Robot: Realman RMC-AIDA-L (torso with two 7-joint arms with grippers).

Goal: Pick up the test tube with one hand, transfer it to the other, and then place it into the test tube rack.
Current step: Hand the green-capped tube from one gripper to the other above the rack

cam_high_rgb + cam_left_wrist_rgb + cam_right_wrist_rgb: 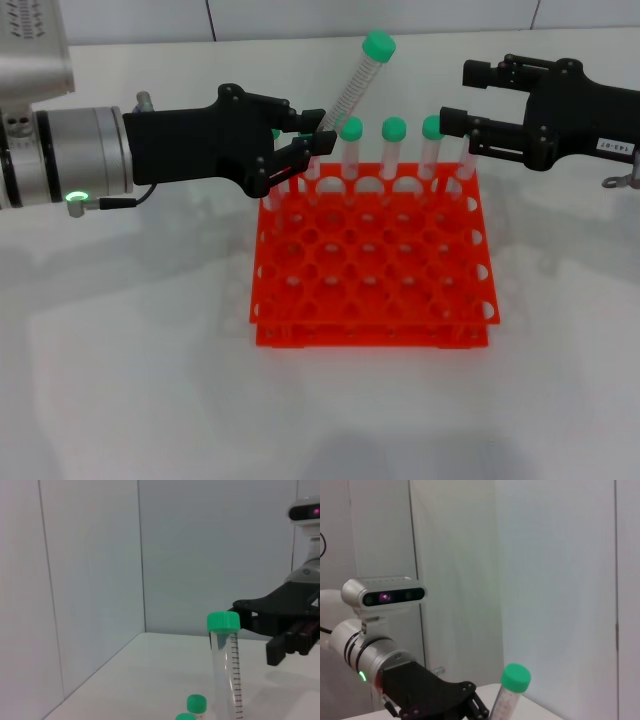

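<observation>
the left black end effector grips the slim clear green-capped test tube, tilted toward 1 o'clock over the orange-red square rack; the labelled right end effector is open at 3 o'clock.

My right pincer carries a small white label whose upside-down print seems to read "143-07", and I can read nothing else.

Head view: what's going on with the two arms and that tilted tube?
The left gripper is shut on the lower end of a test tube, holding it tilted above the back edge of the orange rack. The right gripper, jaws open, hovers apart from it to the right. Several other capped tubes stand in the rack's back row. The handover isn't done yet.
</observation>
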